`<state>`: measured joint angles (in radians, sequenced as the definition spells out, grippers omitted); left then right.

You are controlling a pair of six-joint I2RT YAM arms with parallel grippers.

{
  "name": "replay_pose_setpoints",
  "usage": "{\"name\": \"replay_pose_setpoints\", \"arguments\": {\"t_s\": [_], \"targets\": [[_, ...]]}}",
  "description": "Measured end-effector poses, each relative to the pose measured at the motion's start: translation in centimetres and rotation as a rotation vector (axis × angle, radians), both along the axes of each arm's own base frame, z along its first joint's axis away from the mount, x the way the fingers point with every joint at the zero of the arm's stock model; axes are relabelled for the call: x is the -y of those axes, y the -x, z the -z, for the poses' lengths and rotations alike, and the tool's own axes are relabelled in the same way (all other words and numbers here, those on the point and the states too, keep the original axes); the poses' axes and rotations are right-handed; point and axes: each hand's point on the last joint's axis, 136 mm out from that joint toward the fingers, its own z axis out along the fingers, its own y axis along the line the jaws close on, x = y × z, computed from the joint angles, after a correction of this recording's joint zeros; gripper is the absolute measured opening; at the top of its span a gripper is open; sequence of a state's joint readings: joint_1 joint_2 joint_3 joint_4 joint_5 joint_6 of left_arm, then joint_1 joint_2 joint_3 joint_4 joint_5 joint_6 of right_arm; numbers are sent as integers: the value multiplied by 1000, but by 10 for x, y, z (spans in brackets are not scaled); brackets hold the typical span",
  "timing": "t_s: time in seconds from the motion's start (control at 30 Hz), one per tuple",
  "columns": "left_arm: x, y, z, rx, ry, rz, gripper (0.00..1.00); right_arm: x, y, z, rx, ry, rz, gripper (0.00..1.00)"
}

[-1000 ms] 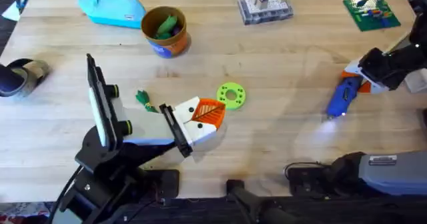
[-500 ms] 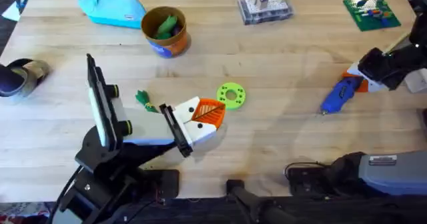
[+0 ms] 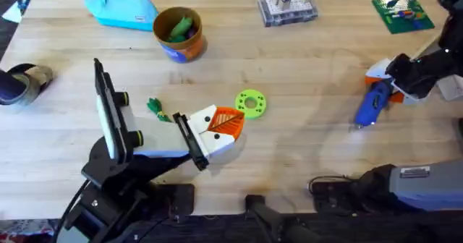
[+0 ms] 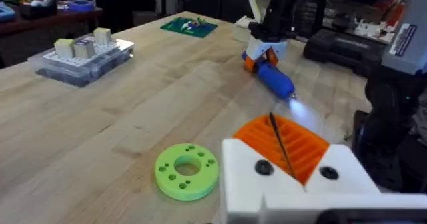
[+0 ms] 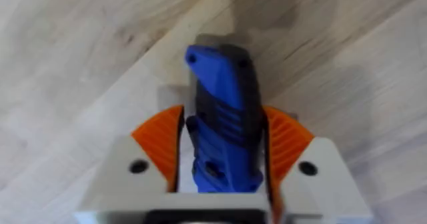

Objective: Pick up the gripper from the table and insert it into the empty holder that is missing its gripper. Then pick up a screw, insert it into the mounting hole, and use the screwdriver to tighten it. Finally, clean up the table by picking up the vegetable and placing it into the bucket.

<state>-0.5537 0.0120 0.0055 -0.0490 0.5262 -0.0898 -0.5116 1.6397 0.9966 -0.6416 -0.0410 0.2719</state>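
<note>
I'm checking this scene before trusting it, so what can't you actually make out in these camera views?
- The thin metal tip of the blue pen-shaped screwdriver: too small overhead, lost in its own light's glare in the left wrist view.
- Contents of the orange and blue bucket: green shapes inside, too small to identify.
- The small dark-green leafy vegetable: its stem end runs behind the left gripper.

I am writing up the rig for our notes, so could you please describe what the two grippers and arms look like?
Both the left gripper and the right gripper have white bodies with orange ribbed pads and small dark screw holes. The arms behind them are black, and the right arm carries a grey section with a printed label.
</note>
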Motion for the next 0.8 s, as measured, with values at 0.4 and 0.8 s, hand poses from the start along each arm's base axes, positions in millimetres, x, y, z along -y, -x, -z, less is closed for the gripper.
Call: {"name": "replay_pose_setpoints", "arguments": {"t_s": [0.4, 0.8], "targets": [[0, 0, 0, 0, 0, 0, 14, 7, 4, 4, -34, 37, -12, 280], [0, 0, 0, 0, 0, 0, 14, 8, 9, 5, -68, 47, -65, 24]]}}
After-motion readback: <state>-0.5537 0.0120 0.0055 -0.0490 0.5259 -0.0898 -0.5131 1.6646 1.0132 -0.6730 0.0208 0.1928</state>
